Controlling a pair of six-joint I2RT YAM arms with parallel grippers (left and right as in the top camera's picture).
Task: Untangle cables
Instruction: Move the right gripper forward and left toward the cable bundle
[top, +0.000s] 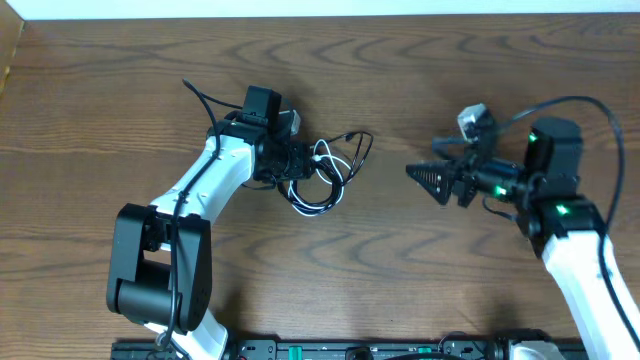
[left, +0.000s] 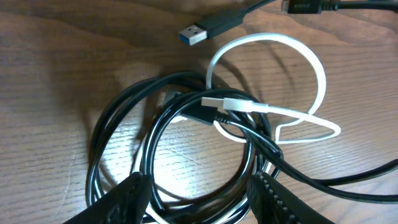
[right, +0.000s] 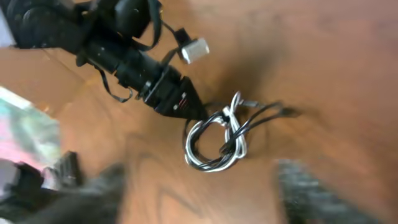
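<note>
Straddling the near edge of the coil, the left gripper (left: 198, 186) has its fingers spread, one either side of the black cable (left: 124, 118), whose loops run up between them on the table (left: 56, 74). I cannot tell whether the pads touch the cord.

Just beyond, the white cable (left: 317, 74) threads through those black loops. Its small plug lies across the far edge of the coil, and its own loop bulges out on the far side. Farther on, the black cable's USB plug (left: 194, 34) lies free on the wood.

The risk, as I judge it, is closing on several strands at once. A pull would then drag the whole bundle and cinch the white loop tighter round the black turns instead of freeing it. A plug could also snag inside a loop.

From overhead, the left arm (top: 215, 180) reaches up and to the right from its base, with its wrist low at the coil's left side. The right gripper (top: 425, 177) points leftward at the bundle from well apart. Its own blurred view shows the fingers wide, holding nothing. The right arm (top: 585, 260) is angled in from the lower right corner.
</note>
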